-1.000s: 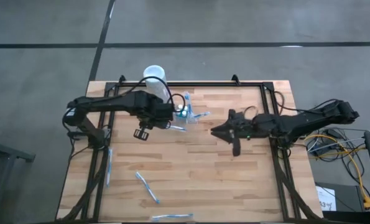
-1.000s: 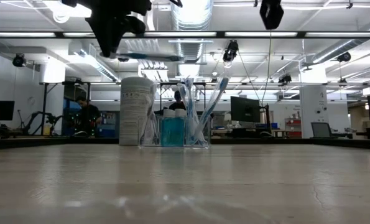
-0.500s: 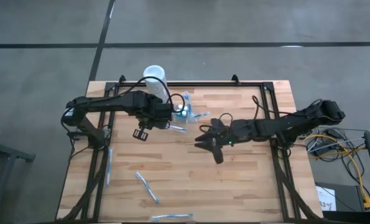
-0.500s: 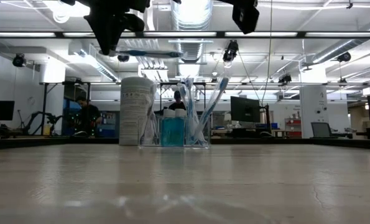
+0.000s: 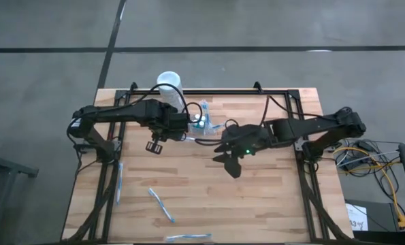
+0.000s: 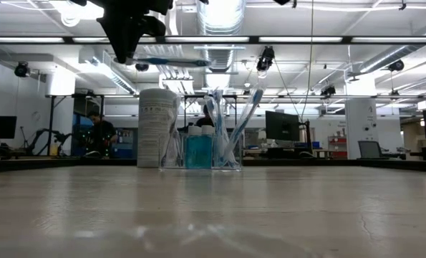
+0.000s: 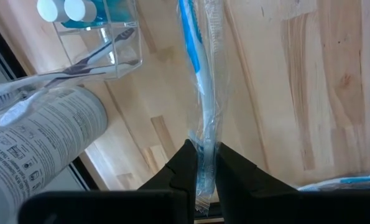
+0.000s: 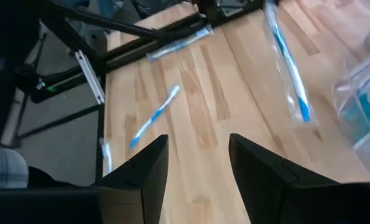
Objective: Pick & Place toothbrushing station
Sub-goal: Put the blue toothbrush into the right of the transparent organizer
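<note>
The toothbrushing station [image 5: 201, 121], a small clear holder with blue bottles and toothbrushes in it [image 6: 202, 147] [image 7: 97, 37], stands on its base at the table's far side beside the white cylinder [image 5: 169, 85]. Just nearer than the station, my left gripper [image 5: 180, 134] [image 7: 203, 158] is shut on a wrapped blue-and-white toothbrush [image 6: 171, 63]. My right gripper [image 5: 219, 151] [image 8: 197, 168] hovers open to the right of that toothbrush, nothing between its fingers. In the low view it is almost out of the frame at the top. My left gripper pinches the wrapped toothbrush near one end [image 7: 202, 146] between its two fingers. The fingers point down from above and lie across it. The toothbrush hangs level, clear of the table, its long part [image 7: 194, 56] reaching toward the table's right.
Loose wrapped toothbrushes lie on the table's near left part [image 5: 119, 182] [image 5: 161, 204] and at the near edge [image 5: 188, 237]. A black metal frame [image 5: 297, 136] borders the table. The near right of the wood is bare.
My right gripper has travelled toward the table's left, up to the held toothbrush, and has passed almost out of the low view's top. Its fingers have opened. The left gripper and its toothbrush have kept still.
</note>
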